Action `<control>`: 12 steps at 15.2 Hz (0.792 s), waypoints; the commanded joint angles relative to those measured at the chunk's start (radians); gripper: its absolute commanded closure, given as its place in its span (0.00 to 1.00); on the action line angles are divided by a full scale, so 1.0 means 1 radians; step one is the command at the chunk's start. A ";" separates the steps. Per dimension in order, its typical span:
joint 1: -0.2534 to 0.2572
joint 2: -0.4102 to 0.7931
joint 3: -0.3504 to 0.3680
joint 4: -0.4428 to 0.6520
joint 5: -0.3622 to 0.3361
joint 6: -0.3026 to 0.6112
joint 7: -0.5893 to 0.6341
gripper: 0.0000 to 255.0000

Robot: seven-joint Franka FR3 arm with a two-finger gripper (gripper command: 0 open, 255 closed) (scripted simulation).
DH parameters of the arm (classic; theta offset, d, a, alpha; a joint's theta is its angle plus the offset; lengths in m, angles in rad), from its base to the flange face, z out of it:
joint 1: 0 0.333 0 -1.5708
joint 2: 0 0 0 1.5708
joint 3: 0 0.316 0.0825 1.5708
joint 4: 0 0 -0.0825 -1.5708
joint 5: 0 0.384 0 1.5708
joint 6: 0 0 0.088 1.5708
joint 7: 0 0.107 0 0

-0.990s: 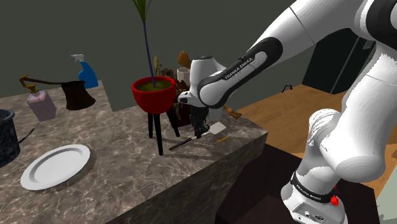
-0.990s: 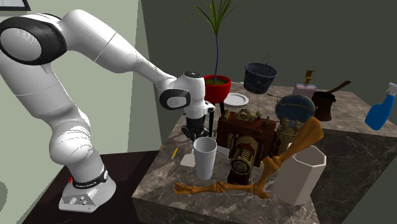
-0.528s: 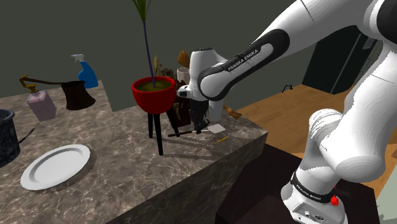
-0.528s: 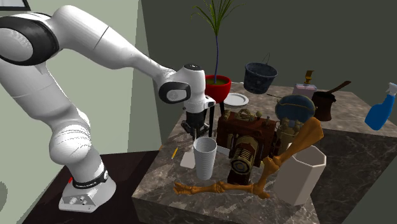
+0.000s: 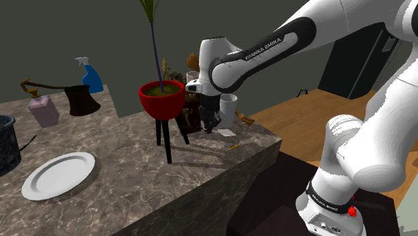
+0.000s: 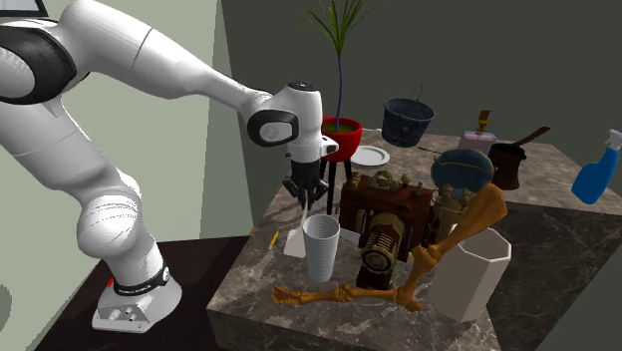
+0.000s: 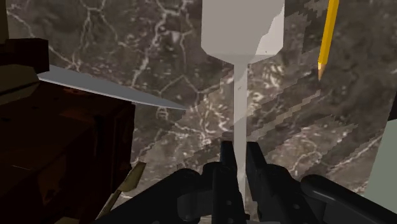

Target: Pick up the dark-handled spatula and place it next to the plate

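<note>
My gripper (image 6: 302, 199) (image 5: 209, 127) hangs over the marble countertop's corner near the stand, shut on the spatula. In the wrist view the gripper (image 7: 240, 149) has the spatula's thin pale neck (image 7: 238, 95) clasped between the fingers. The white blade (image 7: 242, 28) points away from the hand toward the counter. In the second exterior view the spatula blade (image 6: 296, 241) hangs just above the surface beside a white cup (image 6: 321, 246). Its handle is hidden by the hand. The white plate (image 5: 59, 175) (image 6: 370, 156) lies flat far along the counter, past the red pot.
A red plant pot (image 5: 161, 97) on dark legs stands between gripper and plate. A brown antique camera (image 6: 384, 214), a bone (image 6: 419, 269) and a white vase (image 6: 468, 274) crowd the corner. A yellow pencil (image 7: 327, 35) lies near the blade. A dark bucket (image 6: 407, 120) sits beyond the plate.
The gripper has risen nearly straight up, lifting the spatula off the counter. The blade that lay flat now hangs below the hand.
</note>
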 commanded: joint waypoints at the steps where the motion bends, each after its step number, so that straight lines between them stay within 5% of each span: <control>1: -0.001 -0.015 0.002 0.015 -0.003 -0.030 0.004 1.00; 12: 0.096 0.125 0.125 0.174 0.036 -0.042 0.198 1.00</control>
